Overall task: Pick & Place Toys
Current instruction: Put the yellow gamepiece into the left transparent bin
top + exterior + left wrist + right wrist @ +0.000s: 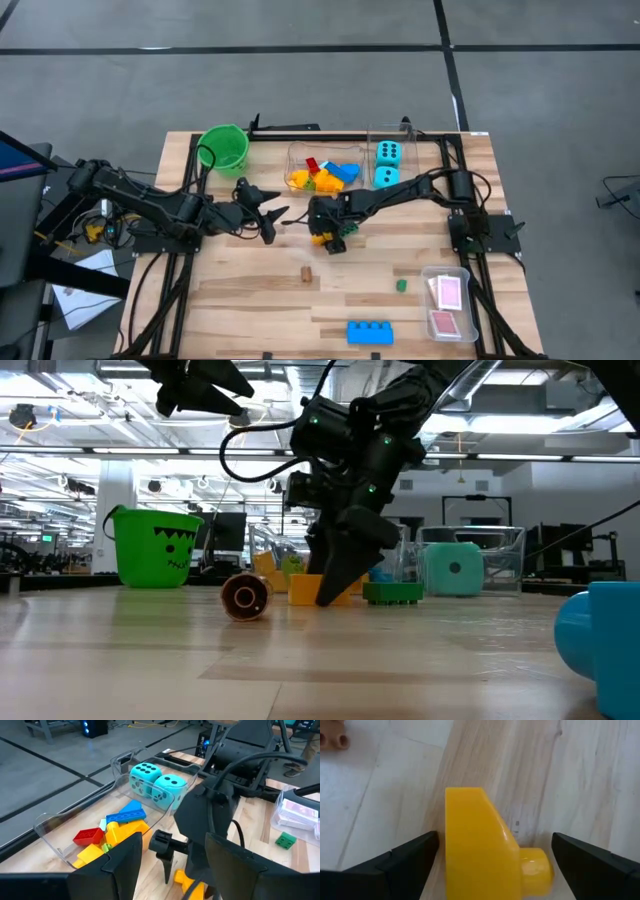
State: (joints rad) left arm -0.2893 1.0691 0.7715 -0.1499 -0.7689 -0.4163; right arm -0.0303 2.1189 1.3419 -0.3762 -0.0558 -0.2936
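A: Where is the right gripper?
B: Lowered to the wooden table, its fingers spread wide either side of a yellow plastic building block lying on the boards, neither finger touching it.

A: And the left gripper?
B: Raised just left of it, fingers partly apart, holding nothing.

A: The other toys?
B: More blocks lie in a clear plastic tub and two cyan dotted dice fill another beside it; a small brown cylinder lies nearby.

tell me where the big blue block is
In the high view the big blue block lies at the table's near edge, right of centre, left of the tub with the playing cards.
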